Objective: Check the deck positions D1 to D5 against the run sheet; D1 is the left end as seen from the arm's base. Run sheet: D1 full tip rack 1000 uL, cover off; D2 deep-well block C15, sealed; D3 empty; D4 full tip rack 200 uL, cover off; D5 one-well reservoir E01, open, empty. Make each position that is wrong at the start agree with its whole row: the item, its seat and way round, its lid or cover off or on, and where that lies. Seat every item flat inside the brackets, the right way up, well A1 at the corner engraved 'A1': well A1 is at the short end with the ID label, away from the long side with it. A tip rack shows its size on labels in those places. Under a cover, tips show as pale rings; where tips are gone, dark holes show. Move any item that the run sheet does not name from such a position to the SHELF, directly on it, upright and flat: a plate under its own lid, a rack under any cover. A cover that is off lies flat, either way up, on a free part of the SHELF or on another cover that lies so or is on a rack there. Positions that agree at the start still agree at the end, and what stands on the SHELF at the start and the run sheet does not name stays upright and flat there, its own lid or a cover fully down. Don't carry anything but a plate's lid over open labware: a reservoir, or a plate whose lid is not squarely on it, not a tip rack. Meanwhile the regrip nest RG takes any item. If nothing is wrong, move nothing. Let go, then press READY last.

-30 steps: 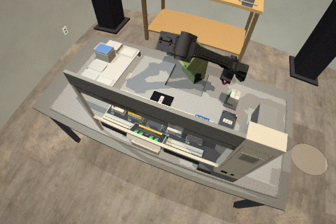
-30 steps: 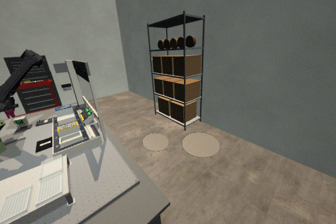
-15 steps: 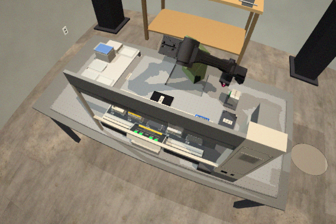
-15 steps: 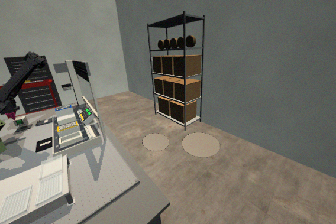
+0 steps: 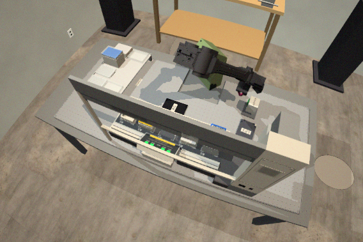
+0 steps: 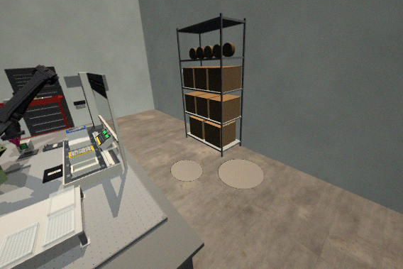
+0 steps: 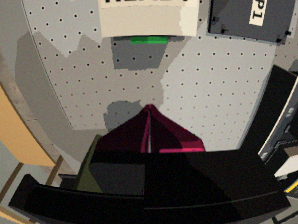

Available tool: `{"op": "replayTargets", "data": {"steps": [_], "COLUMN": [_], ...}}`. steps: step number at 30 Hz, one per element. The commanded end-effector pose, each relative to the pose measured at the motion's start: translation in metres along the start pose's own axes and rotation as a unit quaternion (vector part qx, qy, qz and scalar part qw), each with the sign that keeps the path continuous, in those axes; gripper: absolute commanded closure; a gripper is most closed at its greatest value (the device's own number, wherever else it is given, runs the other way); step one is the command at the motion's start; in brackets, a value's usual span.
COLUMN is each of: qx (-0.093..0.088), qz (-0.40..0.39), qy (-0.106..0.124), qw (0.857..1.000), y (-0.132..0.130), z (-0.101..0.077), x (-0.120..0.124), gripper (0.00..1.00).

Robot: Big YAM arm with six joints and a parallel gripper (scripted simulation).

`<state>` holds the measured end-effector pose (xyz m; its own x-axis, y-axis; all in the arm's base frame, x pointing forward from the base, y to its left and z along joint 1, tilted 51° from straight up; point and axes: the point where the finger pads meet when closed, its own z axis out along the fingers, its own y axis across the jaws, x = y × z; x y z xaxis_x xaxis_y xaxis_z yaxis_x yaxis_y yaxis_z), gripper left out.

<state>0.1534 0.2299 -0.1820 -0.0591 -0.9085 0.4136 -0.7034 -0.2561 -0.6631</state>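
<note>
My gripper [image 5: 240, 93] [image 6: 15, 141] [image 7: 149, 109] is shut, with nothing between its magenta fingertips. It hangs above the table on the arm's side of the READY box [image 5: 254, 101] [image 7: 150, 22], short of its green button [image 7: 149, 40] and not touching it. On the deck, a blue-edged rack [image 5: 218, 127] [image 6: 76, 129] is at the D1 end, a yellow-edged rack [image 6: 81, 152] [image 5: 146, 125] is farther along, and a pale open-looking reservoir [image 6: 85, 167] is at the D5 end. The white shelf [image 5: 129, 73] bears a blue-topped rack [image 5: 112, 53] and several pale plates or covers. Labels and wells are too small to read.
A dark pad [image 5: 246, 129] [image 7: 245, 20] with a label ending in P1 lies beside the READY box. A black labelled pad [image 5: 175, 106] [image 6: 53, 173] lies before the deck. The hood's dark bar [image 5: 166, 112] and beige side cabinet [image 5: 271, 168] enclose the deck and hide parts of it.
</note>
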Motion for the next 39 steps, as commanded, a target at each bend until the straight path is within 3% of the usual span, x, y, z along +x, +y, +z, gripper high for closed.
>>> {"op": "replayTargets", "data": {"steps": [1,18,39], "qx": [-0.004,-0.004,-0.005], "qz": [-0.008,-0.009,-0.009], "qy": [0.008,0.008,0.008], "qw": [1.0,1.0,1.0], "y": [0.0,0.001,0.001], "z": [0.014,0.039,0.039], "x": [0.004,0.005,0.005], "gripper": [1.0,1.0,1.0]}}
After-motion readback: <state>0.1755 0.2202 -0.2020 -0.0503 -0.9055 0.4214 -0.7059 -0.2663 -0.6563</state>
